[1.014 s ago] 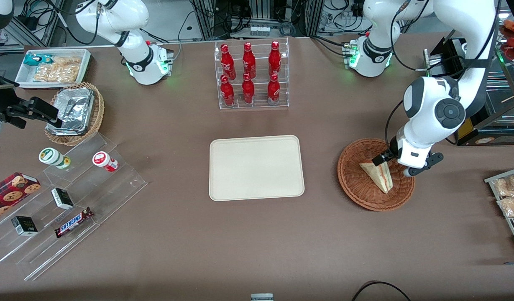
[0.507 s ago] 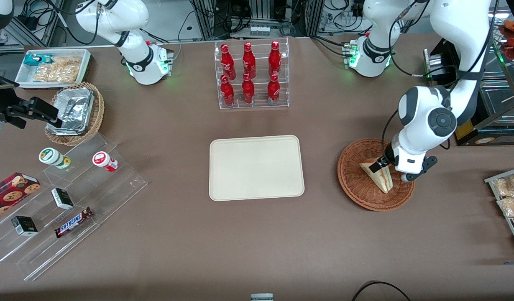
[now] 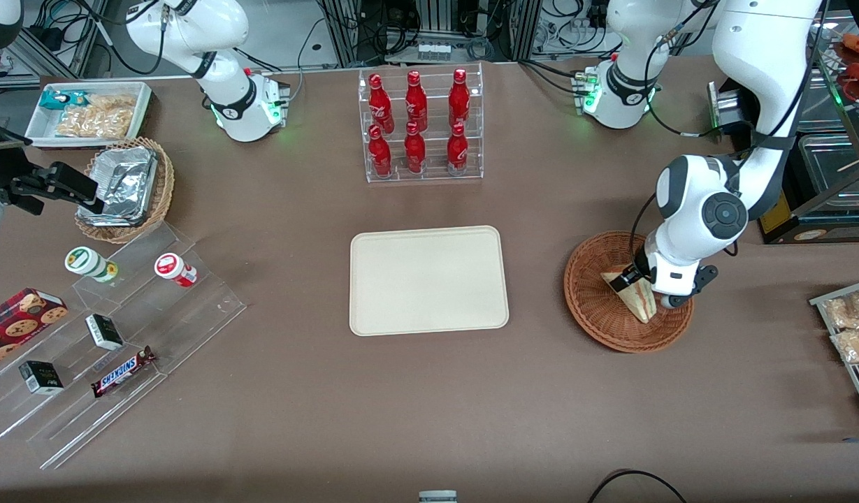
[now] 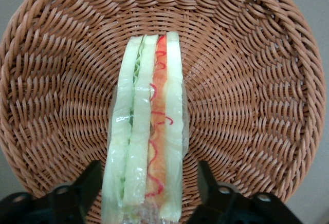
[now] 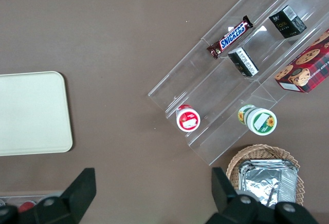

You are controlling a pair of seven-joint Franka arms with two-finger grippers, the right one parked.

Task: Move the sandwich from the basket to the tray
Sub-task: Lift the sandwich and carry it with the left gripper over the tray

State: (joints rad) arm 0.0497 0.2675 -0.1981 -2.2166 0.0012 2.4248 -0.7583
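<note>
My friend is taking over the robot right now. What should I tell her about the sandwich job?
Gripper: open, down in the basket, one finger on each side of the sandwich, not closed on it.
Sandwich: lies in the basket, wrapped in clear film, standing on edge.
Tray: nothing on it, beside the basket toward the parked arm's end.
Done: gripper lined up on the sandwich.
Left: close, lift, carry to the tray, let go.

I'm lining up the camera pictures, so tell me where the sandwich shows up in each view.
Front view: the sandwich lies in the basket, under the gripper.
Left wrist view: sandwich standing on edge in the basket, one open finger on each side.
Right wrist view: not in it.
Shared landmark: the basket's woven wicker.
</note>
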